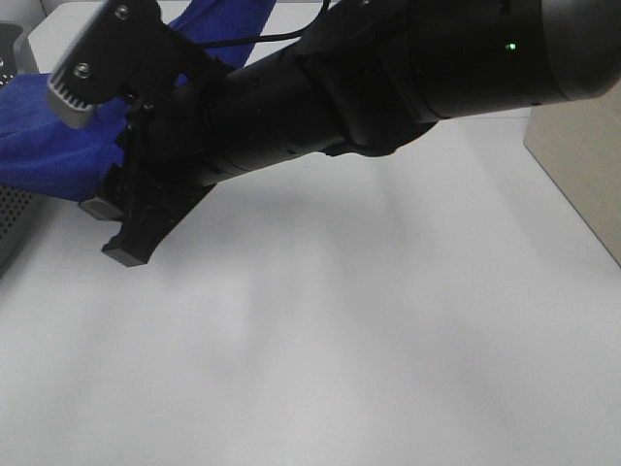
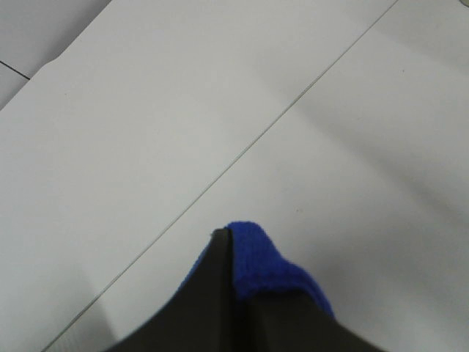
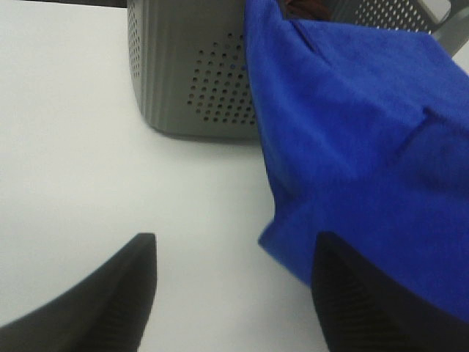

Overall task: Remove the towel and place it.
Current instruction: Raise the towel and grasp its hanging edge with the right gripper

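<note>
The towel [image 1: 49,146] is a deep blue plush cloth at the far left, draped over a grey perforated basket [image 1: 10,223] and rising toward the back. In the left wrist view my left gripper [image 2: 229,242] is shut on a folded edge of the towel [image 2: 256,257], held above the white table. My right arm reaches across to the left. Its gripper [image 1: 97,175] is open beside the hanging cloth. In the right wrist view the towel [image 3: 352,132] hangs down the basket [image 3: 190,81], its lower corner just ahead of one finger [image 3: 352,293]. Nothing is between the jaws.
A beige box [image 1: 582,165] stands at the right edge of the white table [image 1: 369,340]. My right arm's thick black body spans the upper part of the exterior view and the left gripper is out of frame there.
</note>
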You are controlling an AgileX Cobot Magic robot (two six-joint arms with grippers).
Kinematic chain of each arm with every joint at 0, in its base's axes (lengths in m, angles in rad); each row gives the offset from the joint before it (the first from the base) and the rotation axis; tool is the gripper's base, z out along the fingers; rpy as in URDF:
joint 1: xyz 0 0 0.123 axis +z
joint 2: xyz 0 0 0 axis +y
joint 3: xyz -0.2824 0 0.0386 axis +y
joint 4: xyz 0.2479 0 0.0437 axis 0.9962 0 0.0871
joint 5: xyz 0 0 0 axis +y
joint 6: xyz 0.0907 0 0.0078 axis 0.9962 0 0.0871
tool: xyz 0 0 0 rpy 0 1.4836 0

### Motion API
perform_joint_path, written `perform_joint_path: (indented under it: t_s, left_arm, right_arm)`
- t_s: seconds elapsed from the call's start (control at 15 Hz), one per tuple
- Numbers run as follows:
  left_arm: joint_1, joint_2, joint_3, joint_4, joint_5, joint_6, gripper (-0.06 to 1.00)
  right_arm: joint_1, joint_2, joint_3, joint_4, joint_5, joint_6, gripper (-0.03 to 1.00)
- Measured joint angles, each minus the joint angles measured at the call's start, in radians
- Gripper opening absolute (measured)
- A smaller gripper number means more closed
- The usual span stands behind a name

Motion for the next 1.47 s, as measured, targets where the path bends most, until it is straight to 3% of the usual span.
perform_joint_path:
  t_s: [0.27, 0.73, 1.0, 1.2, 1.47]
  left_arm:
    - [0.000, 0.010, 0.000, -0.010, -0.001, 0.000, 0.00]
    - [0.000, 0.010, 0.000, -0.021, -0.007, 0.000, 0.00]
    - [0.000, 0.010, 0.000, -0.031, -0.020, 0.000, 0.00]
    - [0.000, 0.010, 0.000, -0.074, -0.022, 0.030, 0.00]
    - [0.000, 0.010, 0.000, -0.078, -0.022, 0.046, 0.00]
  right_arm:
    - [0.081, 0.057, -0.070, -0.047, -0.072, -0.053, 0.57]
    - [0.082, 0.086, -0.126, -0.202, -0.184, -0.081, 0.57]
    - [0.082, 0.106, -0.126, -0.340, -0.280, -0.102, 0.57]
    - [0.082, 0.165, -0.126, -0.425, -0.412, -0.106, 0.57]
    - [0.082, 0.194, -0.126, -0.447, -0.476, -0.100, 0.52]
